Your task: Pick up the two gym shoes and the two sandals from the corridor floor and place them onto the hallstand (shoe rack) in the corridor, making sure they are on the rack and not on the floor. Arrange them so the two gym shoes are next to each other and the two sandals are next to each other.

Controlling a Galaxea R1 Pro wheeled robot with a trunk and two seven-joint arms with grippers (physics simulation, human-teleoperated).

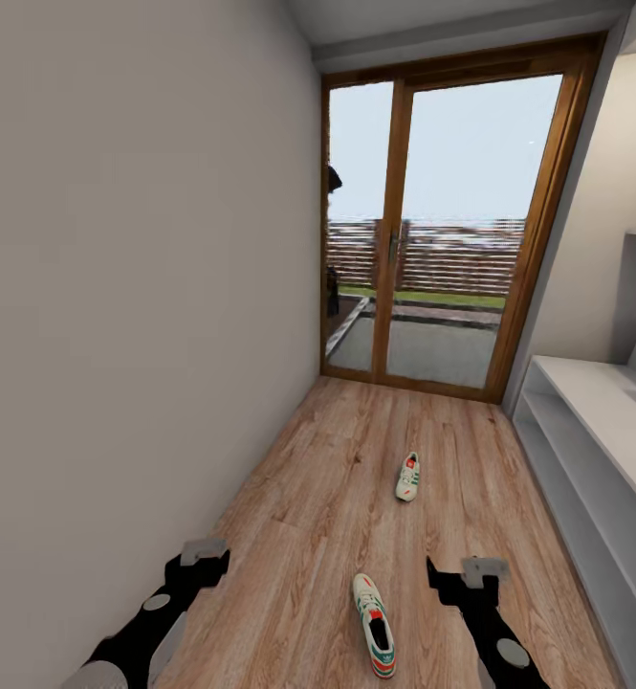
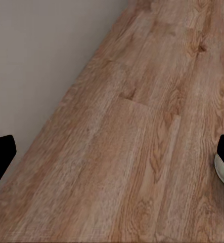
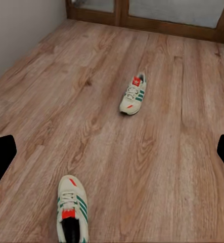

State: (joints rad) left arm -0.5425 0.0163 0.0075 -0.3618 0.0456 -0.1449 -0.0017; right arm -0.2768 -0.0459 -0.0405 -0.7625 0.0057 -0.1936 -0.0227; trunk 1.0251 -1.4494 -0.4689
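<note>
Right hand [image 1: 451, 575] hangs open and empty over the corridor floor [image 1: 308, 498] beside the near gym shoe [image 1: 374, 638], far gym shoe [image 1: 407, 476] ahead, hallstand [image 1: 595, 402] right, left hand [image 1: 203, 557] open too: best to descend square across the near shoe's midfoot.

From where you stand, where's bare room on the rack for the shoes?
The hallstand's flat top along the right wall looks bare, as does the tier beneath. Both gym shoes, near and far, lie apart on the corridor floor.
</note>
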